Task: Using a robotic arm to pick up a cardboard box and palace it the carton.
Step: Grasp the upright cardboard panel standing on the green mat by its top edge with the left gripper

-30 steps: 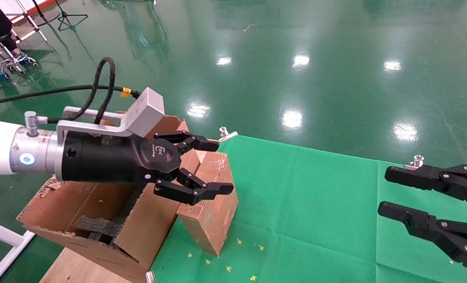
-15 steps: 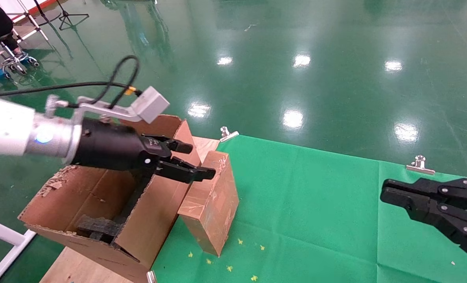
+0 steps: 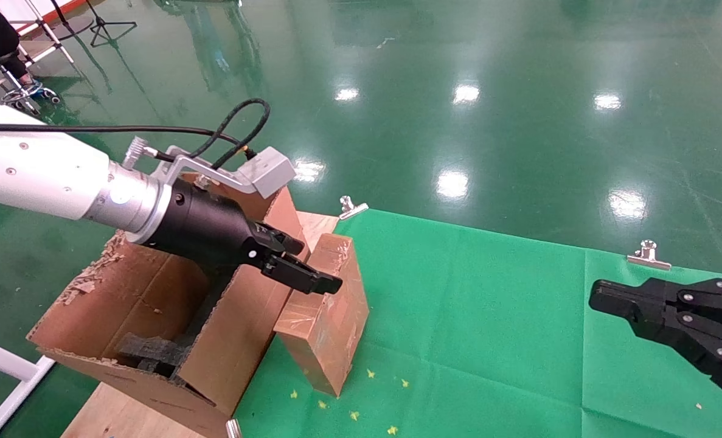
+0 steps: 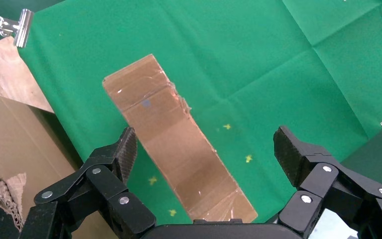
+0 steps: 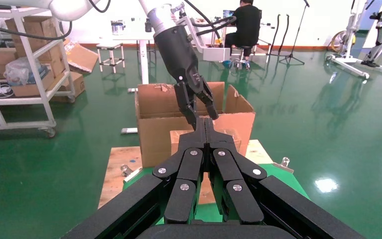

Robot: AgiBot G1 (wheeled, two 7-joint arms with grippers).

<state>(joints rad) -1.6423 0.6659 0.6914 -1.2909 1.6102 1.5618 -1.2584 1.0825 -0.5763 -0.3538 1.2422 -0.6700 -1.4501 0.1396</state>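
1. Your left gripper [image 3: 297, 264] sits left of centre in the head view, its fingers spread wide, as the left wrist view shows, and holding nothing; the cardboard box [image 3: 324, 316] lies directly under them.
2. That box stands on its long edge on the green cloth [image 3: 488, 316], just clear of the carton [image 3: 154, 316] in the lower left, whose wall is the obstacle beside your fingers. Black foam inserts [image 3: 151, 351] lie inside the carton, and a metal clip [image 3: 351, 207] pins the cloth's far edge.
3. Compared with a second ago, the left gripper has dropped lower and tilted down toward the box top; the box and carton have not moved.
4. The robotic arm [image 3: 38, 173] reaches in from the left edge, angled downward to the right, its grey mount [image 3: 266, 171] on top.
5. Your right gripper [image 3: 671, 310] waits at the right edge above the cloth, fingers pressed together.
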